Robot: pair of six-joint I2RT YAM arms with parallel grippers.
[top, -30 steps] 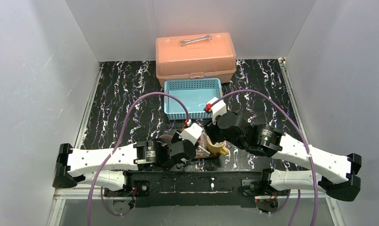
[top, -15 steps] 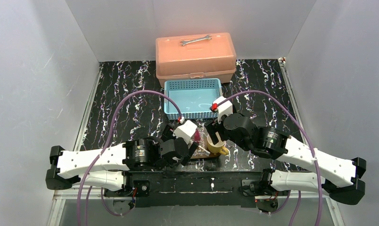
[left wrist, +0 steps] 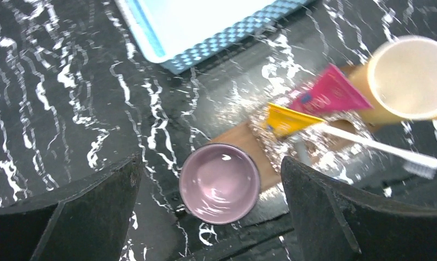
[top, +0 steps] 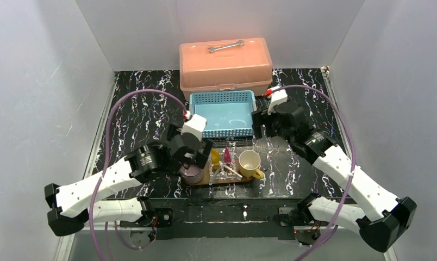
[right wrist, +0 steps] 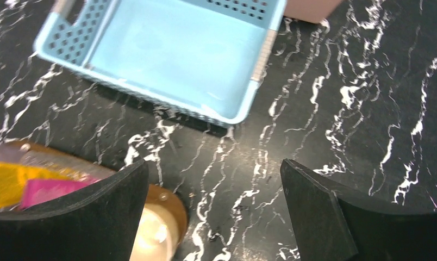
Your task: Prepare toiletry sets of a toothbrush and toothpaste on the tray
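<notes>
Left gripper (left wrist: 210, 162) and right gripper (right wrist: 213, 165) hang empty, jaws spread, the right beside the blue basket, the left above the tray (left wrist: 235, 135) at six o'clock, where yellow tube (left wrist: 287, 119), pink tube (left wrist: 328, 92) and one brush (left wrist: 379, 147) lie; fetching a second brush seems next.

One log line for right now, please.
left claw: open, empty, above purple cup | right claw: open, empty, near blue basket | tray: yellow tube, pink tube, toothbrush on it

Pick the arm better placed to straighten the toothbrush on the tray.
Left. The left hand, open, hangs right above the tray and toothbrush; the right hand, also open, is off beside the blue basket, farther from them.
</notes>
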